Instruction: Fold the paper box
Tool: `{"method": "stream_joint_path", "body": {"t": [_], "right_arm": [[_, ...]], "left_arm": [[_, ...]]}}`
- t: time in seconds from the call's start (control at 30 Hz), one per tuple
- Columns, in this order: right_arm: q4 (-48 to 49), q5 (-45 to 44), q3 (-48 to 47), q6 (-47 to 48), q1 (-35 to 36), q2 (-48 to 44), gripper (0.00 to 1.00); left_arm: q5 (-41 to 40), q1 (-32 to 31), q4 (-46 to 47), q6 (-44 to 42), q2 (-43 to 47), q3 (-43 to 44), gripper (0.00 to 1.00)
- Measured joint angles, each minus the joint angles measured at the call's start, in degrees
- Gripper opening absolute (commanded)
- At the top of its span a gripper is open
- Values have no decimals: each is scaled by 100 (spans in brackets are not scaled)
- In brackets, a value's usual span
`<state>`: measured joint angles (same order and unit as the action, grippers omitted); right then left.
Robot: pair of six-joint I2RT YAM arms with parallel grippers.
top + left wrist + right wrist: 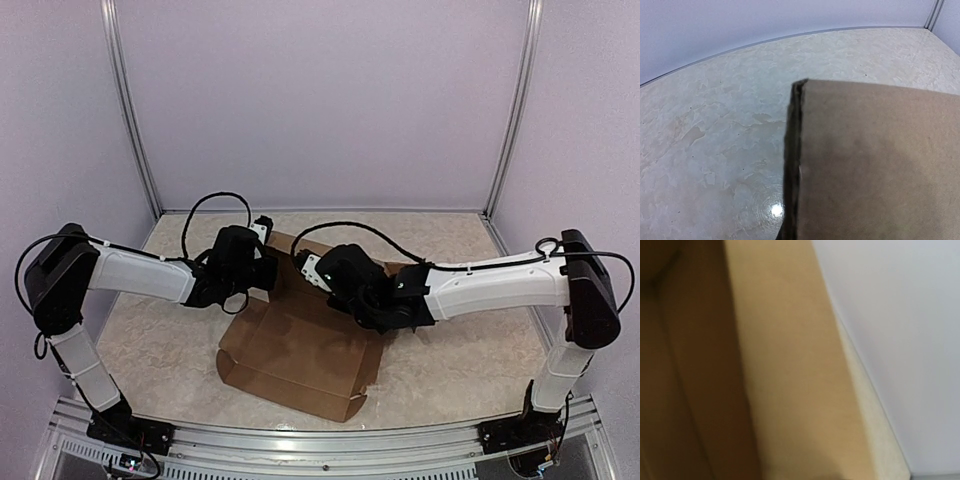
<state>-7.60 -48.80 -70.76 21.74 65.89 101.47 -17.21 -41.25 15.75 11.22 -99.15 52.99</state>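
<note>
The paper box (300,350) is a brown cardboard sheet, partly folded, lying in the middle of the table with raised walls at its near edge. My left gripper (266,268) is at the box's far left flap. My right gripper (320,272) is over the box's far middle. Both sets of jaws are hidden from the top view. In the left wrist view a cardboard panel (875,165) fills the right side, its dark cut edge running down the middle, and no fingers show. In the right wrist view blurred cardboard (790,380) fills the left side, and no fingers show.
The beige marbled table (460,350) lies around the box and also shows in the left wrist view (715,125). Pale walls and metal posts (130,110) close in the back and sides. A metal rail (320,440) runs along the near edge.
</note>
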Motion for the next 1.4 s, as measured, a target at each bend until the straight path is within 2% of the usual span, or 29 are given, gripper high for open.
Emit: {"method": "stream_joint_path", "body": {"t": [0.17, 0.3, 0.43, 0.67, 0.87, 1.13, 1.27, 1.4], "right_arm": [[-326, 905, -7, -398, -15, -262, 64], [-496, 1884, 4, -667, -59, -662, 77], [-645, 2785, 9, -835, -131, -997, 83], [-713, 4245, 59, -1263, -595, -1718, 84], [-605, 4815, 35, -1626, -1045, -2076, 79], [-697, 4988, -393, -2457, -1709, -1816, 68], [-654, 5016, -439, -2767, -1878, -1711, 51], [-557, 5119, -463, -3027, -1904, -1513, 26]], "left_arm": [[68, -13, -133, -129, 7, 98, 0], [260, -59, -232, -275, -2, 236, 0], [472, -70, -236, -450, -44, 308, 0], [739, -55, -544, -828, -293, 831, 0], [1388, 81, -748, -1025, -592, 1427, 0], [2463, 684, -833, -887, -951, 1864, 0], [2468, 723, -839, -938, -977, 1849, 0], [2452, 496, -855, -1095, -977, 1832, 0]]}}
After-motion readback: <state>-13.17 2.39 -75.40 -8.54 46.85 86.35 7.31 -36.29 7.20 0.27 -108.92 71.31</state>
